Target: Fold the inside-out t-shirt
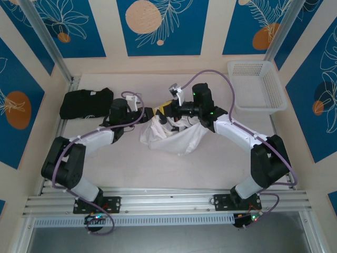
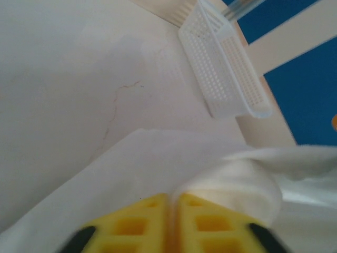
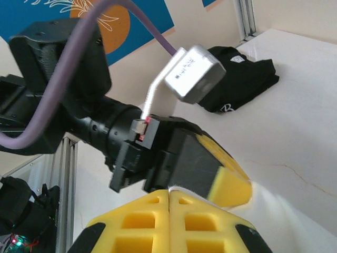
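Two arms meet centrally, left gripper [image 1: 156, 114] and right gripper [image 1: 165, 108] nearly touching above a bunched white shirt [image 1: 174, 139]. Black garment [image 1: 84, 103] back left, basket [image 1: 258, 87] back right.

Bright even overhead light, faint shadows; wrist views soft, t-shirt [image 2: 147, 163] overexposed, blurred.

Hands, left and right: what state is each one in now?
Left hand: closed on the white t-shirt.
Right hand: closed, apparently on the same shirt.
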